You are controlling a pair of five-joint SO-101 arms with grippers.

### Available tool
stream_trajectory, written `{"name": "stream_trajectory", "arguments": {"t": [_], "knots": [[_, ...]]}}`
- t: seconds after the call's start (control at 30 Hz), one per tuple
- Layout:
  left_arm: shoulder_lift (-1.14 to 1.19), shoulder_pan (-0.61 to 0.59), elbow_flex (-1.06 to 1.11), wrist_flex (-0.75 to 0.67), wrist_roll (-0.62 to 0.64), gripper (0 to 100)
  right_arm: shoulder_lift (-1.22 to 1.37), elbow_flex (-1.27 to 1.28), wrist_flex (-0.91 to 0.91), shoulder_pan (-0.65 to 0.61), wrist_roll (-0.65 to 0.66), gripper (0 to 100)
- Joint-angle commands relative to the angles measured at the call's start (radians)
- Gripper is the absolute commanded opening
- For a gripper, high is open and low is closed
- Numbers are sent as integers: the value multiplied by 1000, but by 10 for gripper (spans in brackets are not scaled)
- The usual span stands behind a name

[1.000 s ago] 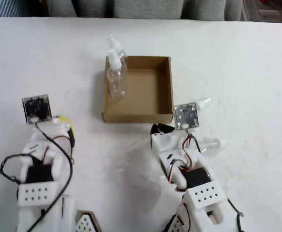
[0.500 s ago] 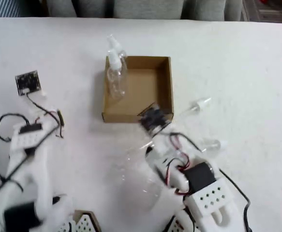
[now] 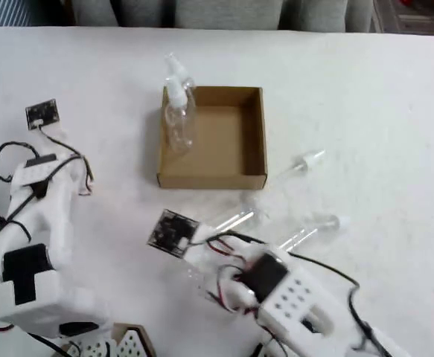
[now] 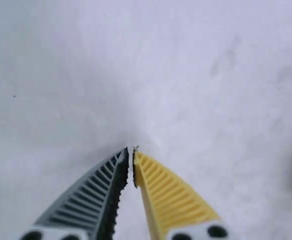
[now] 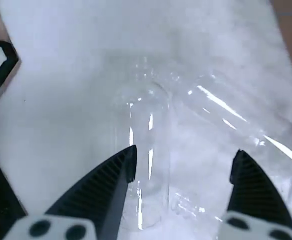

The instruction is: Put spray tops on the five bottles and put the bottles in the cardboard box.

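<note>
The cardboard box [image 3: 257,134] stands open at mid-table. Two clear bottles with spray tops [image 3: 178,111] rest against its left wall. Two loose white spray tops lie in front and to the right of it: one [image 3: 317,223] farther right, one [image 3: 307,160] beside the right wall. My right gripper [image 5: 183,156] is open just above two uncapped clear bottles [image 5: 147,130] [image 5: 226,112] lying side by side on the table. My left gripper [image 4: 131,149] is shut on nothing over bare white table.
The left arm [image 3: 38,216] stands at the table's left front, the right arm [image 3: 276,286] at the front centre. The white table [image 3: 365,97] stretches back to grey seats along the far edge.
The right arm has swung left from the box's front wall toward the table's front, uncovering the spray tops. The left arm shifted left and settled.
</note>
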Motion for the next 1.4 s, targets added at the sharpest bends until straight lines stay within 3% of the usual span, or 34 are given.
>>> {"name": "stream_trajectory", "arguments": {"t": [0.0,0.17,0.43,0.6,0.77,1.0,1.23,1.37], "knots": [[-5,-5,-55,6,6,24,200,-12,-113,-13,8,271],[-5,-5,-55,9,5,24,369,-48,-183,-15,8,272],[-5,-5,-55,9,5,24,406,-52,-177,-19,8,272],[-5,-5,-55,9,5,24,404,-52,-124,-107,9,276],[-5,-5,-55,8,5,24,409,-48,-117,-117,-32,383],[-4,-5,-55,8,5,24,410,-46,-120,-119,-18,247],[-4,-5,-55,8,5,24,561,-87,-136,-124,-28,318],[-4,-5,-55,8,5,24,624,-129,-139,-124,-28,191]]}}
